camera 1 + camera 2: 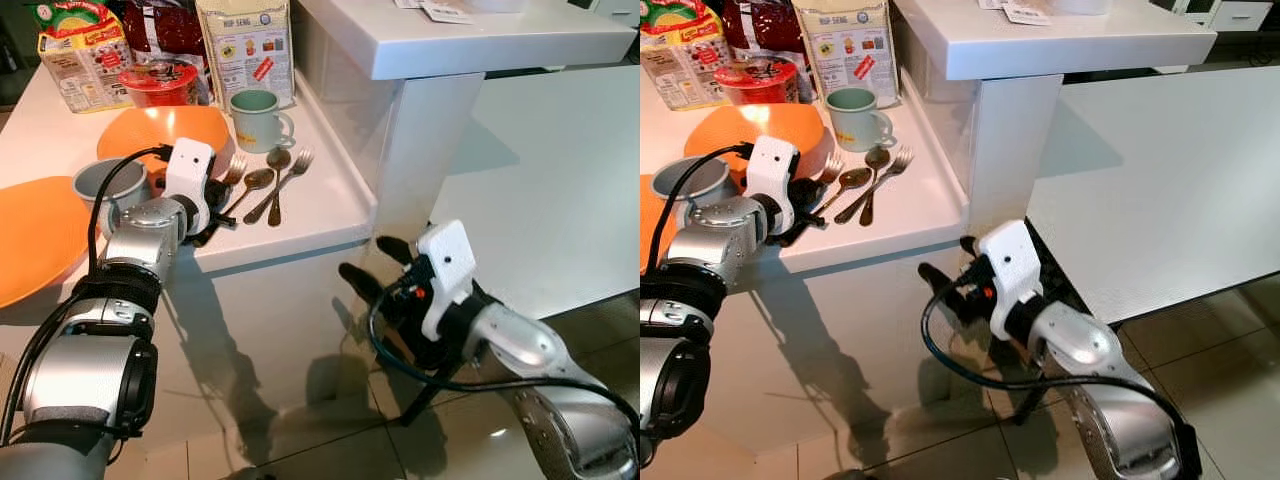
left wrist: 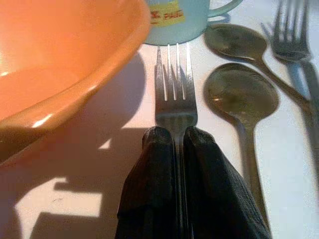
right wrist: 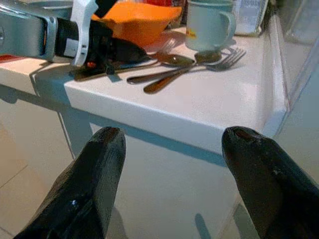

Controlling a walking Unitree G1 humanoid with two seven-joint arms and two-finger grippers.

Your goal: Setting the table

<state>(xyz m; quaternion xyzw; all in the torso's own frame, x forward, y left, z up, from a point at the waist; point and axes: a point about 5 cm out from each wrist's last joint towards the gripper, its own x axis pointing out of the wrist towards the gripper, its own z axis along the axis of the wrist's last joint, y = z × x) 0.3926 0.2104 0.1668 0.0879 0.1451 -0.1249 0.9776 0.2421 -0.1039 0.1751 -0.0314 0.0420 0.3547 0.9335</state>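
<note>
The cutlery pick-up step is judged in hand: the left end effector is closed on a fork lying on the surface, tines ahead beside the orange bowl; a lift is required next, while the right end effector hangs open below the edge.

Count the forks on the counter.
2: one fork clamped in the left claw beside the orange bowl; the other fork lies rightmost, next to two spoons.

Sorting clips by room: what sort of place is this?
Likely a home kitchen: a white counter with forks and spoons, a mug, orange plates and food packets.
</note>
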